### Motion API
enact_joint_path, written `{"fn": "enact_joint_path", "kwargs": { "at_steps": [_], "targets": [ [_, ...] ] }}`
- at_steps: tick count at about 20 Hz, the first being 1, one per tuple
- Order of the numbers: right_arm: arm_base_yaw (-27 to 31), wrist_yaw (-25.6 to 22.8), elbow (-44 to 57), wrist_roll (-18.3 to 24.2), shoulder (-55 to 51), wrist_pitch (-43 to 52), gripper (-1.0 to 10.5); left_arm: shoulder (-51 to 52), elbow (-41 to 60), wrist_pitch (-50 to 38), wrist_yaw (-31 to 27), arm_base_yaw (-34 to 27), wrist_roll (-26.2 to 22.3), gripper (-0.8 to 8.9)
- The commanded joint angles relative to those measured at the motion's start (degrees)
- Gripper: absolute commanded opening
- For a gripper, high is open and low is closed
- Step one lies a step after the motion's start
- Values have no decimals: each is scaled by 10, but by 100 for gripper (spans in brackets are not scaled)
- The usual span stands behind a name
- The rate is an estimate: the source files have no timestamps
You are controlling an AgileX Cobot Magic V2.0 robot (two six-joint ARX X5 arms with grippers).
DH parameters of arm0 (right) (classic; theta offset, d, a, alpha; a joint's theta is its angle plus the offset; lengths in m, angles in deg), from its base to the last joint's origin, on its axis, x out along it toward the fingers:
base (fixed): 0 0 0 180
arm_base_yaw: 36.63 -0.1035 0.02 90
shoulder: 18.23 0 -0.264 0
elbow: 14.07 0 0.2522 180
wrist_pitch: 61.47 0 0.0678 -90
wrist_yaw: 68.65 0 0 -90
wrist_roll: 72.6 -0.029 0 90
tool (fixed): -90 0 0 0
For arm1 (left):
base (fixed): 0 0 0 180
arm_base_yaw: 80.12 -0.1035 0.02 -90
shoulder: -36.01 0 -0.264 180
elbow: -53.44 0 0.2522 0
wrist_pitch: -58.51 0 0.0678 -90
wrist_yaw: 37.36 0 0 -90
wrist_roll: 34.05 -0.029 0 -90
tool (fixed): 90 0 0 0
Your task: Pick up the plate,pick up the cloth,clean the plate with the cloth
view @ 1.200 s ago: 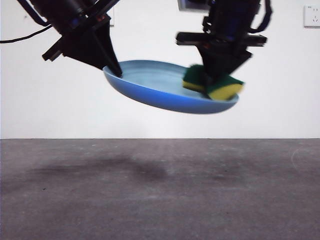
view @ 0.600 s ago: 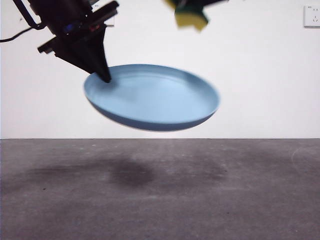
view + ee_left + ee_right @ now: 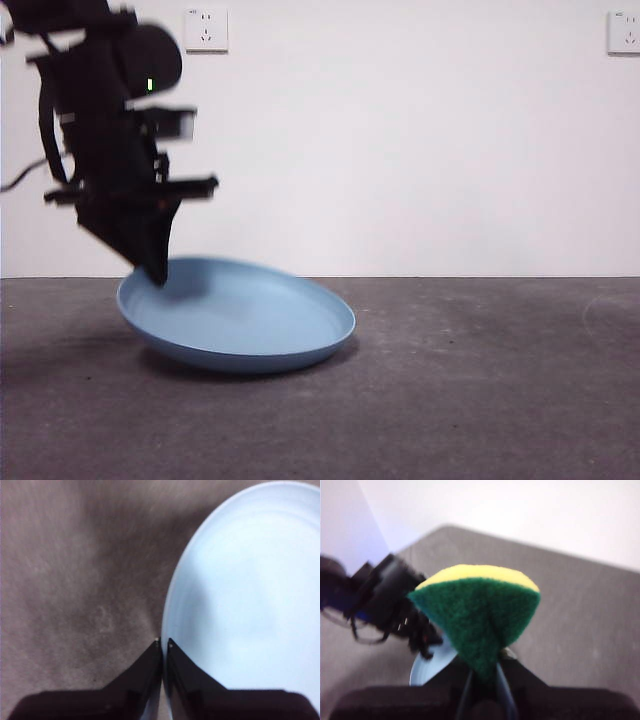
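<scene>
Left pincer clamped on the plate's rim | plate tilted, its lower edge on the grey surface | right pincer clamped on the cloth, held above the plate.

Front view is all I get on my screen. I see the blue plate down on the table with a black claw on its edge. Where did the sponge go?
Observer: The right claw holds it, pinching the yellow-and-green sponge up in the air.
Operator: Which claw is on the plate?
Observer: The left claw. It is shut on the rim of the plate.
Operator: Is the sponge near the plate?
Observer: No. From the right wrist view the plate lies well below the sponge, beside the left arm.
</scene>
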Motion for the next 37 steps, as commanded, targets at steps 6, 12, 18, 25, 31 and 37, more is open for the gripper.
{"fn": "enact_joint_path", "kwargs": {
  "at_steps": [6,12,18,25,31,37],
  "targets": [
    [0,-47,3,-7,10,-121,-17,-64,2,14,3,-23,-5,32],
    [16,-92,4,-14,55,-143,-17,-63,2,35,20,-21,28,534],
    [57,-90,4,-13,186,-135,-17,65,2,45,46,1,40,534],
    [101,-12,4,-13,375,-87,-17,306,2,43,46,18,45,534],
    [109,2,4,-14,457,-62,296,401,2,72,46,18,45,534],
    [110,-2,3,-13,453,-62,474,402,2,95,45,18,43,533]
  ]
}}
